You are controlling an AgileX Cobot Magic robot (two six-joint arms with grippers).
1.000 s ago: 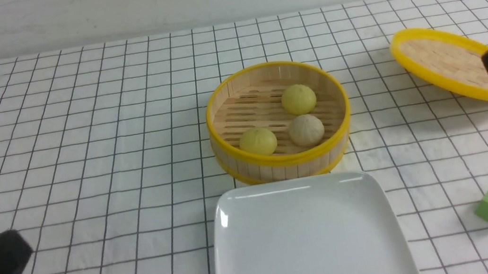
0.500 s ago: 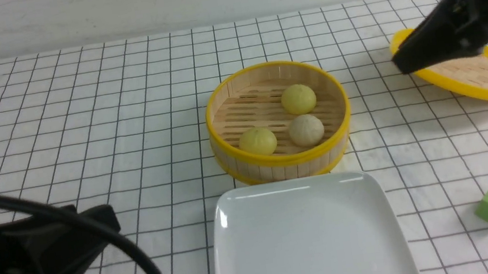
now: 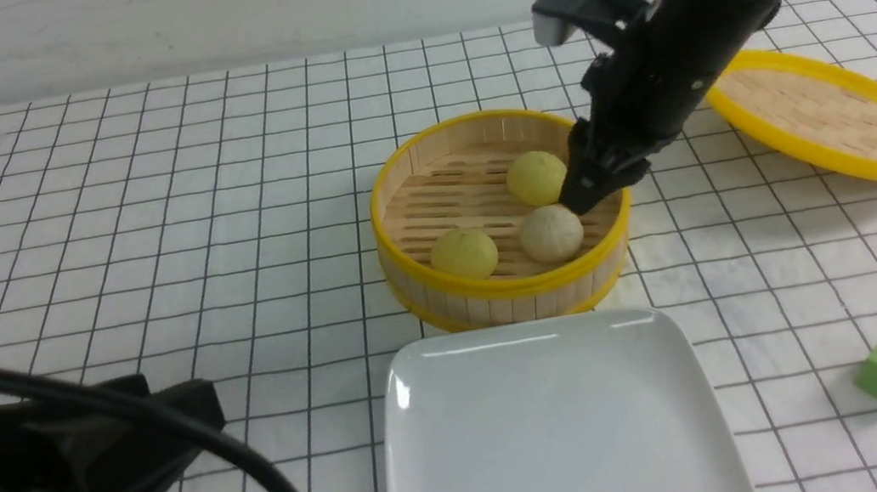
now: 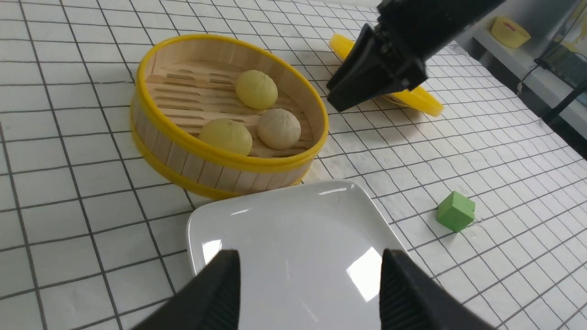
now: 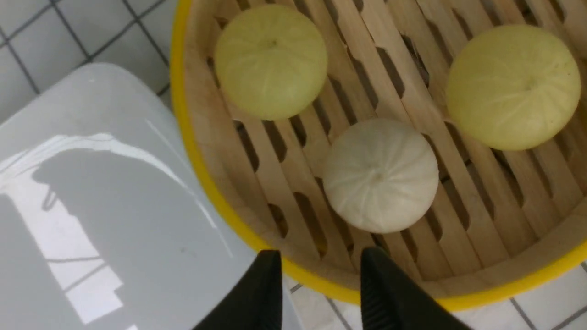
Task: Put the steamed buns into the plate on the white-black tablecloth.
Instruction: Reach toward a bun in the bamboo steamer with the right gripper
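Left gripper (image 4: 308,275) hangs at the scene's 8 o'clock, fingers spread wide around nothing, beside the plate (image 3: 559,435). At the plate's 12 o'clock on the white-black tablecloth (image 3: 145,236), the bamboo steamer (image 3: 497,298) holds all three steamed buns (image 3: 551,233): yellow at 7 and 1 o'clock, beige-white at 5. Right gripper (image 3: 582,196) hovers above the beige-white bun in the steamer, fingers slightly apart, gripping nothing. The lid (image 3: 823,115) lies at the steamer's 2 o'clock.

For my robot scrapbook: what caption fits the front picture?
Right claw hovers above the steamer holding three steamed buns; the plate lies nearby.
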